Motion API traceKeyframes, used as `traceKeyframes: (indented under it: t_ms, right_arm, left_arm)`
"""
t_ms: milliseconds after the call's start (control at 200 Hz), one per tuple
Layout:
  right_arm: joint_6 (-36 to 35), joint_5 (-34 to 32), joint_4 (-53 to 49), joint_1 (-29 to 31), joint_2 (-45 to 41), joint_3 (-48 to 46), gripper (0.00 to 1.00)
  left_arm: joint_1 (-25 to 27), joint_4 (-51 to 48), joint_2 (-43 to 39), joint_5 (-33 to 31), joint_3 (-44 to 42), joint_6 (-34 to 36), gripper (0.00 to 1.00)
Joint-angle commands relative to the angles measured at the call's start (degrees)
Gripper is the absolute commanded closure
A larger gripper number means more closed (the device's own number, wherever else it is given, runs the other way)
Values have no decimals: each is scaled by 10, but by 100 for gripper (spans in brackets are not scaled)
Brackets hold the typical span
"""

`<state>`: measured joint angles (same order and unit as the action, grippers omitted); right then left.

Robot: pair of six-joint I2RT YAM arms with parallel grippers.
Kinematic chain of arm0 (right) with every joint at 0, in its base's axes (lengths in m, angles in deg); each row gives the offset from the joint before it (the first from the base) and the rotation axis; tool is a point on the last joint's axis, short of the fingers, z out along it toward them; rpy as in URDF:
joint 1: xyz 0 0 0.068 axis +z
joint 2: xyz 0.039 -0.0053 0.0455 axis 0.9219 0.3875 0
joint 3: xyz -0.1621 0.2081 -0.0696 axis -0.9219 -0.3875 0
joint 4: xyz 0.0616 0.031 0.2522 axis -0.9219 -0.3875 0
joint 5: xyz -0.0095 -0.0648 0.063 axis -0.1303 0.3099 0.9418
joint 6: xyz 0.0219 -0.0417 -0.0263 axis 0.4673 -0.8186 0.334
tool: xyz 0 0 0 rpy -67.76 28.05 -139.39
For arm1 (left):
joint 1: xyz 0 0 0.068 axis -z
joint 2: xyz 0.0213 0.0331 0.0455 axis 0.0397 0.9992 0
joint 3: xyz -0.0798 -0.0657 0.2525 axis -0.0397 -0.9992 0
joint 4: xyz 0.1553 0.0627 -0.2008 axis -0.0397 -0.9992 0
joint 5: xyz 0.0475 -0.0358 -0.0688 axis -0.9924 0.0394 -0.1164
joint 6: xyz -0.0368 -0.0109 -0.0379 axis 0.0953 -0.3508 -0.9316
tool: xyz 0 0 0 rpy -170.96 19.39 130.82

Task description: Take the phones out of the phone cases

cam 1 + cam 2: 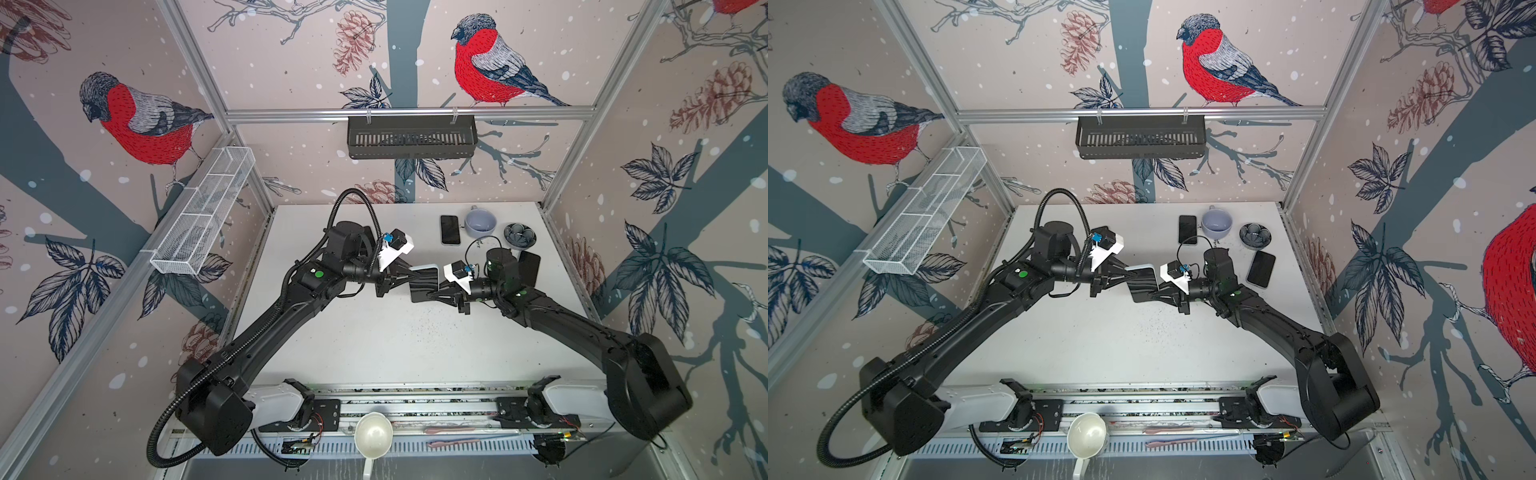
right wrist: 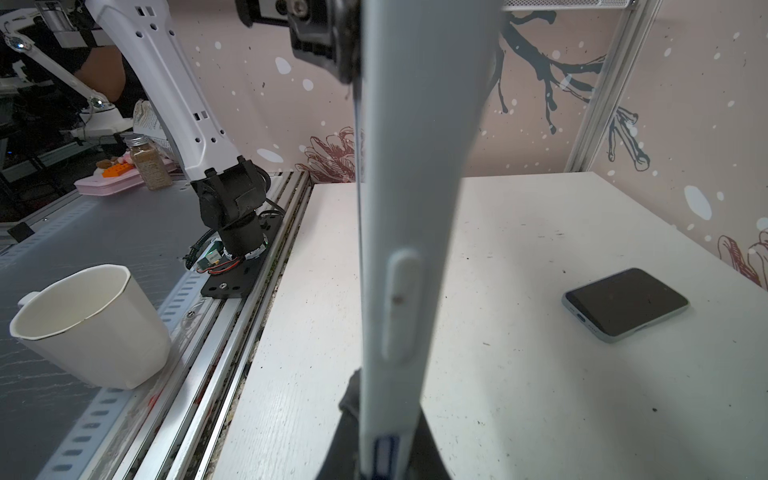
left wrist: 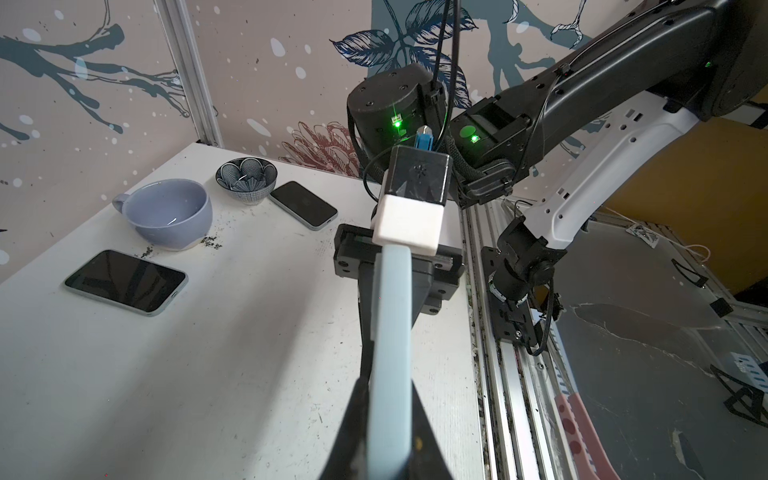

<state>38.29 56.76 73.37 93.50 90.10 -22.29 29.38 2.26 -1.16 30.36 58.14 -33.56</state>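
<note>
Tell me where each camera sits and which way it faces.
Top views: overhead by the front rail, looking down; both arms, left claw and right claw on the cased phone.
Left wrist: on left arm, facing right arm and mug; own fingers.
Right wrist: on right arm, facing left arm's base and white cup; own fingers.
Shared: both wrists see cased phone's edge.

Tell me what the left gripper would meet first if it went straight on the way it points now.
The left gripper grips the cased phone between the arms. Straight beyond it, it would probably meet the right gripper, shut on the phone's other end.
</note>
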Motion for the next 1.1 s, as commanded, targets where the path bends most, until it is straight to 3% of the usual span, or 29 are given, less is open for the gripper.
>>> traceKeyframes:
  t_ms: [0,160,270,310,425,485,640,775,896,1091]
  right_arm:
    - [8,-52,42,-1,2,0,90]
    - [74,-87,94,-2,-2,-5,48]
    - [139,-125,138,-2,-17,-17,31]
    - [160,-150,145,-2,-22,-18,16]
    - [239,-247,156,-5,-52,-19,10]
    - [274,-279,144,-6,-69,-14,0]
    - [343,-319,106,-5,-119,0,0]
    - [388,-378,2,-6,-151,36,0]
    - [447,-409,-69,-8,-172,52,0]
    - [524,-359,-104,-4,-189,37,0]
  left_arm:
    - [1,9,-10,-1,-9,-38,100]
    - [2,43,-16,-82,-22,-90,100]
    - [0,94,-27,-150,-35,-144,100]
    - [0,114,-31,-176,-38,-164,100]
    - [1,156,-40,-225,-42,-225,100]
    - [1,175,-44,-243,-42,-259,100]
    - [0,212,-55,-307,-47,-343,100]
    - [0,232,-67,-380,-67,-415,100]
    - [-3,274,-80,-405,-108,-491,100]
    - [-6,375,-110,-421,-179,-605,100]
